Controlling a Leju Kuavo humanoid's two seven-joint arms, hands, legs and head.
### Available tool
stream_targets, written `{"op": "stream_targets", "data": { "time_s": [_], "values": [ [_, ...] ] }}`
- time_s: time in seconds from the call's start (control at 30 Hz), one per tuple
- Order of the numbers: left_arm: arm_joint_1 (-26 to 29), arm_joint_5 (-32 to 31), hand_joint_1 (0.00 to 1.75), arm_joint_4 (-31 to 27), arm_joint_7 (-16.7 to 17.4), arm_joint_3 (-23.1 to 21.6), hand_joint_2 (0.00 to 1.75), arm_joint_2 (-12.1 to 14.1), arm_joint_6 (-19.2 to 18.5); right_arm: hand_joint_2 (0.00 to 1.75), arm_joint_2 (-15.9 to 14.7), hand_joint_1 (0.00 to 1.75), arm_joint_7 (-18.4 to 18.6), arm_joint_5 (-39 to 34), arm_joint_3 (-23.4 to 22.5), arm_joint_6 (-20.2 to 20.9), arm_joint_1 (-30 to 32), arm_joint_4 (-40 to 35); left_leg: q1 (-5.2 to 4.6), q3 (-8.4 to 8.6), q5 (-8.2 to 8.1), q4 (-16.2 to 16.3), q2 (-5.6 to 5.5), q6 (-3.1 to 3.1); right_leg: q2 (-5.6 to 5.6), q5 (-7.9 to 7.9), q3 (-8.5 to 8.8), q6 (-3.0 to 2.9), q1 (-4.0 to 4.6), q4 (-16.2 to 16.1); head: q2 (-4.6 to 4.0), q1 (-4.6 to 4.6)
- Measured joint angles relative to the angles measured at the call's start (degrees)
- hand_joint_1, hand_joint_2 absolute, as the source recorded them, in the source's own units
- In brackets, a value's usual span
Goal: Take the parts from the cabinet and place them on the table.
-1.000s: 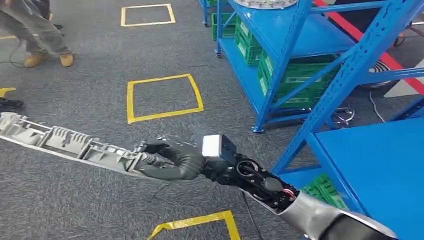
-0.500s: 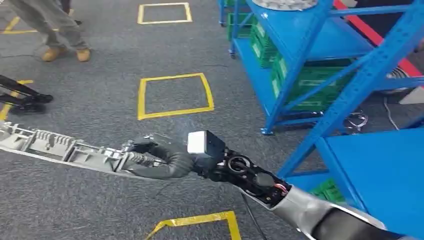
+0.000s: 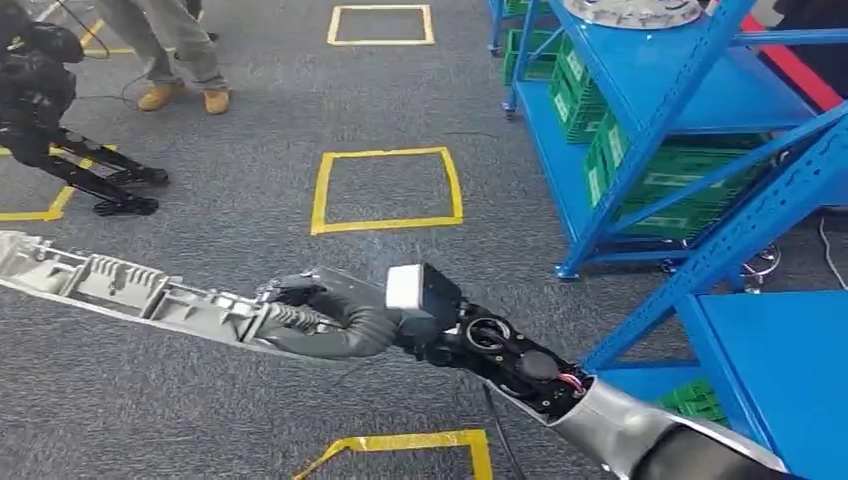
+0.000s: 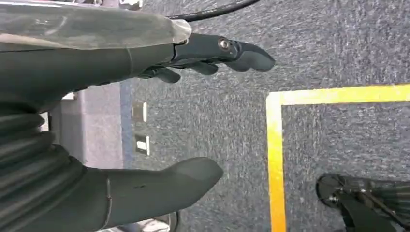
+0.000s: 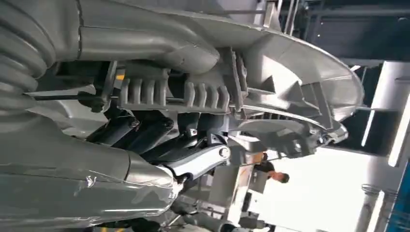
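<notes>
My right hand (image 3: 325, 318) grips one end of a long grey ribbed plastic part (image 3: 130, 289). The part reaches out to the left above the grey carpet. In the right wrist view the same part (image 5: 251, 96) lies across my dark fingers (image 5: 145, 133), which wrap it from beneath. My left hand (image 4: 159, 116) hangs over the carpet with thumb and fingers apart and nothing between them. A round silver part (image 3: 630, 12) lies on a shelf of the blue cabinet (image 3: 660, 110).
Green crates (image 3: 680, 180) fill the cabinet's lower shelf. A second blue rack (image 3: 780, 360) stands close on my right. Yellow tape squares (image 3: 387, 188) mark the floor. A person's legs (image 3: 175, 55) stand at the back left beside a black legged machine (image 3: 60, 120).
The whole picture has shifted to the right, so the camera has turned left. The black machine has come into view at the left. My right hand keeps its hold on the part.
</notes>
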Motion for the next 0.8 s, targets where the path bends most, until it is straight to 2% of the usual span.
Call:
{"op": "stream_targets", "data": {
  "time_s": [0.07, 0.1, 0.13, 0.17, 0.2, 0.23, 0.27, 0.3, 0.33, 0.37, 0.4, 0.43, 0.47, 0.5, 0.57, 0.6, 0.63, 0.67, 0.7, 0.73, 0.77, 0.8],
  "values": [
    [0.24, 0.0, 0.0, 0.0, 0.04, 0.0, 1.75, -0.04, -0.13, 1.75, 0.0, 1.75, 0.0, 0.2, 0.0, 0.0, 0.01, -0.04, 0.19, 0.15, 0.06, -0.38, -0.23, -0.72, -0.14, -0.02, 0.05, -0.49, 0.26, -0.04, 0.0, -0.18],
    [0.26, 0.0, 0.0, 0.0, 0.07, 0.0, 1.75, 0.0, -0.13, 1.75, 0.02, 1.75, 0.02, 0.22, 0.0, -0.02, 0.01, -0.26, 0.05, 0.24, -0.01, -0.38, -0.38, -1.01, -0.5, 0.29, 0.41, -0.94, -0.1, -0.71, 0.0, -0.2],
    [0.24, 0.0, 0.0, 0.0, 0.07, 0.0, 1.75, -0.13, -0.13, 1.75, 0.04, 1.75, 0.09, 0.28, 0.04, -0.02, 0.0, -0.39, 0.19, -0.02, -0.95, 0.69, 0.57, -1.2, -0.79, 0.43, 0.64, -1.16, -0.29, -1.0, 0.0, -0.39],
    [0.16, 0.0, 0.0, 0.0, 0.07, 0.0, 1.75, -0.15, -0.13, 1.75, 0.04, 1.75, 0.09, 0.26, 0.04, -0.11, 0.0, -0.39, 0.12, -1.74, -3.11, 4.18, 1.55, -1.54, -0.98, 0.43, 0.65, -1.2, -0.29, -1.03, 0.0, -1.14],
    [0.08, 0.02, 0.0, 0.0, 0.07, 0.0, 1.75, -0.13, -0.13, 1.75, 0.04, 1.75, 0.09, 0.26, 0.07, -0.06, 0.03, -0.39, 0.24, -4.09, -5.51, 9.12, 1.9, -1.85, -1.22, 0.41, 0.65, -1.22, -0.26, -1.03, 0.0, -1.64],
    [0.1, 0.07, 0.0, 0.0, 0.07, 0.0, 1.75, -0.13, -0.11, 1.75, 0.04, 1.75, 0.13, 0.26, 0.11, -0.02, 0.11, -0.39, 0.27, -6.68, -7.55, 14.28, 2.08, -2.07, -1.48, 0.38, 0.62, -1.25, -0.19, -1.03, 0.0, -1.66],
    [0.16, 0.15, 0.0, 0.0, 0.07, 0.0, 1.75, -0.2, -0.11, 1.75, 0.04, 1.75, 0.18, 0.26, 0.15, 0.02, 0.16, -0.39, 0.28, -8.98, -8.82, 18.58, 2.17, -2.23, -1.78, 0.3, 0.6, -1.38, -0.15, -1.02, 0.0, -1.77],
    [0.23, 0.22, 0.0, 0.0, 0.07, 0.0, 1.75, -0.26, -0.09, 1.75, 0.04, 1.75, 0.22, 0.26, 0.2, 0.13, 0.26, -0.39, 0.36, -9.94, -8.56, 19.99, 2.22, -2.31, -2.01, 0.28, 0.63, -1.38, -0.14, -1.02, 0.0, -1.77],
    [0.27, 0.22, 0.0, 0.0, 0.07, 0.0, 1.75, -0.31, 0.0, 1.75, 0.04, 1.75, 0.24, 0.26, 0.24, 0.2, 0.32, -0.39, 0.43, -9.22, -6.96, 18.09, 2.27, -2.3, -2.19, 0.23, 0.68, -1.36, -0.14, -1.02, 0.0, -1.77],
    [0.27, 0.22, 0.0, 0.0, 0.07, 0.0, 1.75, -0.33, 0.04, 1.75, 0.04, 1.75, 0.26, 0.26, 0.28, 0.27, 0.31, -0.39, 0.51, -7.26, -4.48, 13.74, 2.37, -2.26, -2.33, 0.17, 0.73, -1.31, -0.15, -1.0, 0.0, -1.83],
    [0.25, 0.22, 0.0, 0.0, 0.07, 0.0, 1.75, -0.28, 0.07, 1.75, 0.04, 1.75, 0.26, 0.26, 0.31, 0.26, 0.3, -0.39, 0.57, -4.9, -2.14, 8.89, 2.63, -2.19, -2.46, 0.1, 0.84, -1.2, -0.15, -0.99, 0.0, -1.82],
    [0.19, 0.17, 0.0, 0.0, 0.07, 0.0, 1.75, -0.22, 0.09, 1.75, 0.04, 1.75, 0.26, 0.26, 0.31, 0.29, 0.26, -0.39, 0.59, -1.54, 0.57, 2.37, 3.49, -2.04, -2.66, -0.04, 1.06, -0.98, -0.15, -0.99, 0.0, -1.86],
    [0.07, 0.17, 0.0, 0.0, 0.07, 0.0, 1.75, -0.22, 0.09, 1.75, 0.04, 1.75, 0.26, 0.24, 0.33, 0.4, 0.23, -0.39, 0.14, -0.27, 0.19, -0.34, 4.17, -1.76, -2.75, -0.21, 1.07, -0.69, 0.26, -0.96, 0.0, -1.9],
    [-0.01, 0.17, 0.0, 0.0, 0.07, 0.0, 1.75, -0.24, 0.09, 1.75, 0.04, 1.75, 0.26, 0.15, 0.35, 0.44, 0.14, -0.39, 0.1, -0.39, 0.66, -0.45, 3.54, -1.08, -2.8, -0.27, 0.98, -0.49, 0.35, -0.87, 0.0, -1.94],
    [0.05, 0.35, 0.0, 0.0, 0.26, 0.0, 1.75, -0.26, 0.07, 1.75, 0.04, 1.75, 0.26, -0.02, 0.57, 0.72, 0.04, -0.39, -0.08, -0.56, 0.51, -0.27, 3.15, -0.63, -3.17, -0.33, 1.14, -0.24, 0.24, -0.99, 0.0, -1.6],
    [0.06, 0.44, 0.0, 0.0, 0.59, 0.0, 1.75, -0.28, 0.07, 1.75, 0.04, 1.75, 0.24, -0.04, 0.66, 0.88, -0.08, -0.39, 0.11, -0.45, 0.62, -0.48, 2.94, -0.22, -3.31, -0.48, 1.27, 0.24, 0.28, -0.95, 0.0, -1.57],
    [0.09, 0.61, 0.0, 0.0, 0.83, 0.0, 1.75, -0.42, 0.07, 1.75, 0.09, 1.75, 0.24, -0.11, 0.74, 1.11, -0.18, -0.37, 0.46, -0.09, 0.76, -0.72, 2.81, 0.13, -2.92, -1.15, 1.05, 0.6, -0.07, -0.34, 0.0, -1.62],
    [0.05, 0.7, 0.0, 0.0, 0.9, 0.0, 1.75, -0.44, 0.07, 1.75, 0.13, 1.75, 0.24, -0.13, 0.85, 1.23, -0.34, -0.37, 0.35, -0.03, 0.69, -0.73, 2.57, 0.36, -2.26, -2.76, 0.2, 0.75, 0.05, 2.01, 0.0, -1.42],
    [0.05, 0.9, 0.0, 0.0, 1.03, 0.0, 1.75, -0.44, 0.07, 1.75, 0.13, 1.75, 0.24, -0.13, 0.94, 1.42, -0.46, -0.35, 0.31, 0.0, 0.7, -0.72, 2.54, 0.67, -2.03, -5.18, -1.82, 0.82, -0.09, 6.41, 0.0, -1.07],
    [0.04, 1.07, 0.0, 0.0, 1.07, 0.0, 1.75, -0.46, 0.07, 1.75, 0.13, 1.75, 0.24, -0.13, 1.07, 1.62, -0.46, -0.33, 0.3, -0.03, 0.68, -0.71, 2.38, 0.73, -1.87, -7.8, -4.65, 0.88, -0.1, 12.27, 0.0, -0.87],
    [0.05, 1.16, 0.0, 0.0, 1.18, 0.0, 1.75, -0.5, 0.07, 1.75, 0.13, 1.75, 0.24, -0.13, 1.23, 1.69, -0.43, -0.22, 0.24, -0.05, 0.66, -0.69, 2.19, 0.77, -1.8, -9.68, -7.27, 0.94, -0.1, 17.62, 0.0, -0.59],
    [0.07, 1.18, 0.0, 0.0, 1.18, 0.0, 1.75, -0.5, 0.07, 1.75, 0.13, 1.75, 0.24, -0.13, 1.4, 1.73, -0.38, -0.13, 0.19, -0.02, 0.65, -0.67, 1.9, 0.79, -1.79, -10.04, -8.84, 0.92, -0.11, 20.47, 0.0, -0.35]
  ]
}}
